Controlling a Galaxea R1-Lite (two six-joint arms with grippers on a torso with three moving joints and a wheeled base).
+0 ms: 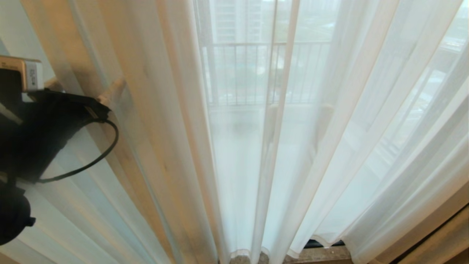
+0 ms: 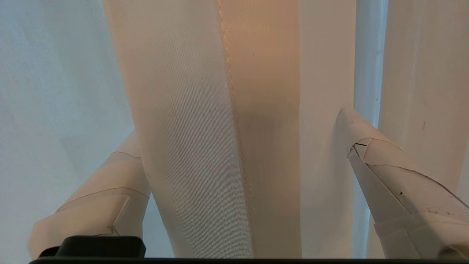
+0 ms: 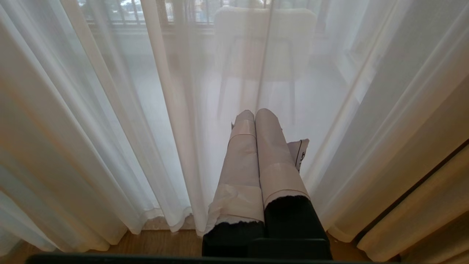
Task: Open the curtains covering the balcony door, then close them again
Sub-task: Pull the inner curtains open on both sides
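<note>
Setting: a room edge at a balcony door, with a strip of stone sill and wooden floor below, and a railing and tower blocks showing hazily through cloth.

Head view. Item one: the sheer white floor-length curtains [image 1: 256,146], hanging drawn across the whole opening in long vertical folds, with two panel edges meeting near the middle. Item two: the balcony door [image 1: 324,243], of which only a dark sliver of frame shows under the hem. Item three: the left end effector [image 1: 110,93], on a black arm at the left edge, with a taped fingertip pressed into the folds of the left panel.

Left wrist view. The left end effector stands wide, one pale taped finger on each side of a thick fold of curtain with a stitched edge. The far finger dents the cloth; nothing is pinched yet.

Right wrist view. The right end effector [image 3: 255,114] is closed on nothing, fingers side by side, held low and just short of the curtain. A pale chair [image 3: 263,40] shows dimly on the balcony behind.

Handling note, as judgement: the fabric is light, limp and slippery, likely to slide from a shallow pinch. Best taken at the hemmed vertical edge, several layers gathered, and drawn sideways gently.
</note>
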